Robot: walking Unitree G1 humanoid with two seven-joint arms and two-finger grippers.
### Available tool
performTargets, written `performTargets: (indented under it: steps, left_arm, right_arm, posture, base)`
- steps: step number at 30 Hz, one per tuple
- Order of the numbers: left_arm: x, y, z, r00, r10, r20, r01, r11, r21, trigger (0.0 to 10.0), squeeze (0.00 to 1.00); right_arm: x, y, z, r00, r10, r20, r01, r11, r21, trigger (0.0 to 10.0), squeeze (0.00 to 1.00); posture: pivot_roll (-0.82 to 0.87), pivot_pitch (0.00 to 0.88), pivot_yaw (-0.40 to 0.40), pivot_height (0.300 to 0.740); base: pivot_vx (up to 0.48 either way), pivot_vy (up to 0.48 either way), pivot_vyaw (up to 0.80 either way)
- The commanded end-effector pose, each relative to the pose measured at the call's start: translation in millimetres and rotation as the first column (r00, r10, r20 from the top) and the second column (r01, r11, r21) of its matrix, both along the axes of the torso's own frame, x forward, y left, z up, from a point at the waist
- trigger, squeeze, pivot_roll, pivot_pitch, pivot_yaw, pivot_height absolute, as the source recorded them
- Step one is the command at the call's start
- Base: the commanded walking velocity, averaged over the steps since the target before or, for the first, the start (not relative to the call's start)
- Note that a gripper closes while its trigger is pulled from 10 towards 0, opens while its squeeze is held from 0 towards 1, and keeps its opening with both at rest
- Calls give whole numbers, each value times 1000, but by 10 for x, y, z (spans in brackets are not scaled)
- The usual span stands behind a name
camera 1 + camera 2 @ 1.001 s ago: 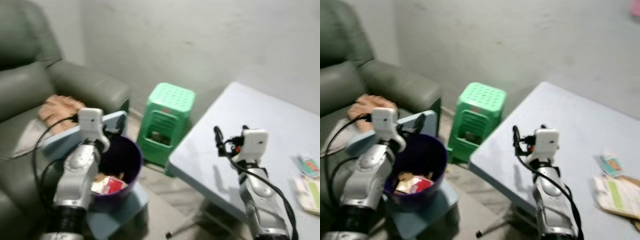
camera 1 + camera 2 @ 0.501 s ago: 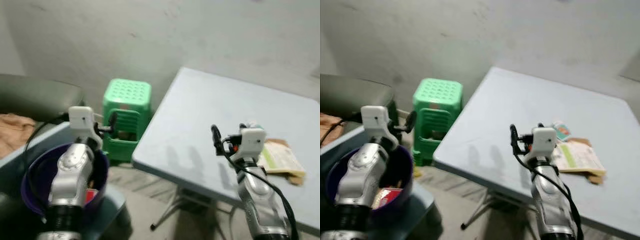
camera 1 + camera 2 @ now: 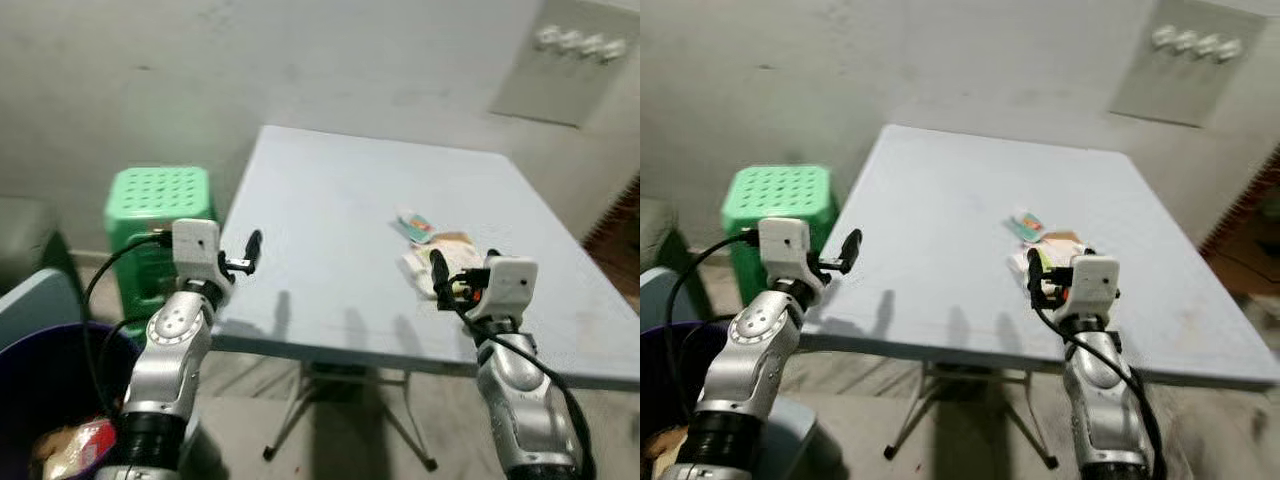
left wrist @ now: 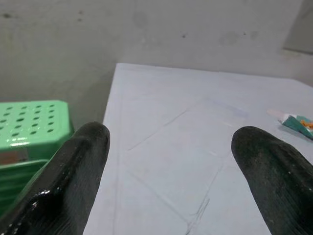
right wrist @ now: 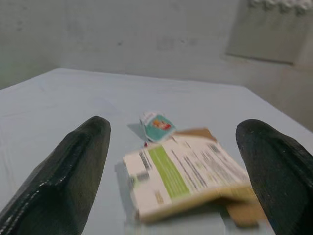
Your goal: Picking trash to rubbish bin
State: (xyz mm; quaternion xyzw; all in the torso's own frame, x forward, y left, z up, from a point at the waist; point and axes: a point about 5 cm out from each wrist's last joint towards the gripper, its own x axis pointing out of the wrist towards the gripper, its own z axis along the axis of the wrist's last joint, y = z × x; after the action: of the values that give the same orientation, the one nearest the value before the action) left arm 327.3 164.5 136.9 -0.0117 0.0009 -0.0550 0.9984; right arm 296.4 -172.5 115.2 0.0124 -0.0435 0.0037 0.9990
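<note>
Here we are facing the bench [image 3: 330,230], a pale blue-grey square top, smooth and matte, with a few faint scratches. The trash sits toward its right side: a flat carton [image 5: 188,178], white with a green stripe and small print, brown card showing at its torn edge, and just behind it a little teal sachet [image 5: 155,121] with an orange mark. The two look to be touching or nearly so.

The right end effector [image 3: 438,278] hovers over the near edge of the bench, just short of the carton, fingers [image 5: 73,161] spread wide and holding nothing. The left end effector [image 3: 252,246] hangs over the bench's left edge, also wide open and empty, well apart from the trash.

How will that carton handle? I'd judge it light and thin, stiff enough to keep its shape but easy to crush, and lying so flat that the fingers may skid over it. The raised, slightly buckled near edge looks the best place to pinch. The sachet seems lighter still, soft and glossy, likely slippery; a corner grip would suit it.

Down at lower left, the bin [image 3: 40,360], a dark purple tub, already has red and tan scraps inside. A green perforated plastic stool [image 3: 150,200] stands between bin and bench.
</note>
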Motion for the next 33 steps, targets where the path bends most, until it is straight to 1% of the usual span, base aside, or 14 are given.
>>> performTargets:
  steps: [1,3,6,8,12,15,20,24,27,29,30,33]
  left_arm:
    - [43,-56,34,1000,-4,0,4,1000,11,10000,0]
    - [50,-59,35,1000,-5,0,5,1000,12,10000,0]
    - [101,-124,42,999,-32,-3,32,999,33,10000,0]
    - [114,-141,40,999,-41,-6,41,998,37,10000,0]
    - [147,-214,55,997,-72,-10,72,997,25,10000,0]
    - [147,-234,57,996,-88,-7,88,996,23,10000,0]
    - [124,-271,49,993,-118,2,118,993,1,10000,0]
    - [94,-291,54,989,-148,12,148,989,-15,10000,0]
    - [87,-286,57,989,-149,15,149,989,-8,10000,0]
    - [79,-278,60,989,-145,19,146,989,-22,10000,0]
    - [71,-273,58,989,-148,20,148,989,-13,10000,0]
    - [52,-277,28,988,-155,6,155,988,-14,10000,0]
  right_arm:
    - [-20,-54,28,999,-25,22,25,999,23,10000,0]
    - [-29,-50,31,999,-28,26,27,999,27,10000,0]
    - [-90,-85,5,998,-57,21,57,998,16,10000,0]
    - [-111,-91,1,998,-64,24,64,998,14,10000,0]
    - [-190,-131,-31,995,-92,23,92,996,12,10000,0]
    - [-208,-124,-35,995,-94,23,94,996,14,10000,0]
    - [-218,-121,-29,995,-93,26,93,996,13,10000,0]
    - [-197,-109,-16,996,-80,30,80,997,12,10000,0]
    - [-184,-95,-8,997,-71,31,71,997,10,10000,0]
    - [-180,-82,-2,998,-60,32,59,998,9,10000,0]
    - [-177,-72,-1,998,-52,31,52,999,5,10000,0]
    - [-176,-71,-1,999,-45,29,45,999,4,10000,0]
  posture:
    - [-32,0,-39,740]
    - [-41,0,-32,740]
    - [-82,0,0,740]
    - [-86,0,4,740]
    - [-107,0,20,740]
    - [-112,0,23,740]
    - [-104,0,17,740]
    - [-91,0,7,740]
    - [-85,0,1,740]
    - [-81,0,-4,740]
    - [-78,0,-8,740]
    - [-74,0,-12,740]
  base:
    - [0,0,0]
    - [0,0,0]
    - [0,0,0]
    - [0,0,0]
    - [0,0,0]
    - [0,0,0]
    - [0,0,0]
    - [0,0,0]
    - [0,0,0]
    - [0,0,0]
    - [0,0,0]
    - [0,0,0]
